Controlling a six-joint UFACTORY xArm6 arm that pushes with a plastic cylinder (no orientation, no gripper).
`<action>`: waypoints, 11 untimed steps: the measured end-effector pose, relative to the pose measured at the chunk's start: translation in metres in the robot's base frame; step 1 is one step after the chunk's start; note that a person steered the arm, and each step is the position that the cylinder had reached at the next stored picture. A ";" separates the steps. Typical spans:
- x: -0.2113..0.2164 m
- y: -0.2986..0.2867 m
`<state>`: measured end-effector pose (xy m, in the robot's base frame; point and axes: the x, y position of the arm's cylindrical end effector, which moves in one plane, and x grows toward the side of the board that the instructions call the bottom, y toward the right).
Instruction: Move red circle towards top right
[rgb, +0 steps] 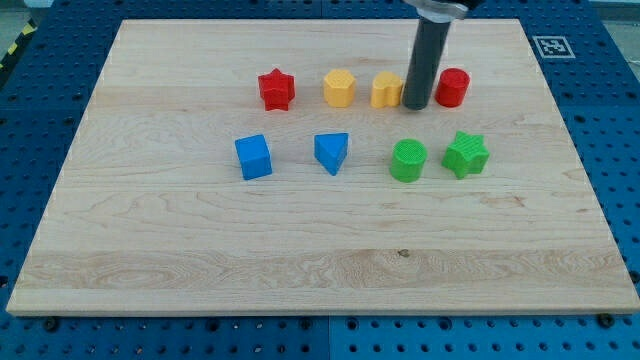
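The red circle (453, 87) stands on the wooden board (200, 250) in the upper right part of the view. My tip (416, 105) rests on the board just to the left of the red circle, touching or nearly touching it. The rod comes down from the view's top. A yellow block (386, 89) sits right against the rod's left side, partly hidden by it.
A yellow hexagon (339, 88) and a red star (276, 89) lie further left in the same row. Below are a blue cube (253, 157), a blue triangle (331, 152), a green circle (408, 160) and a green star (466, 154). A marker tag (551, 45) sits at the top right corner.
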<state>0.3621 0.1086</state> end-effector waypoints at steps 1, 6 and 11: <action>0.000 -0.004; -0.004 0.024; -0.005 0.085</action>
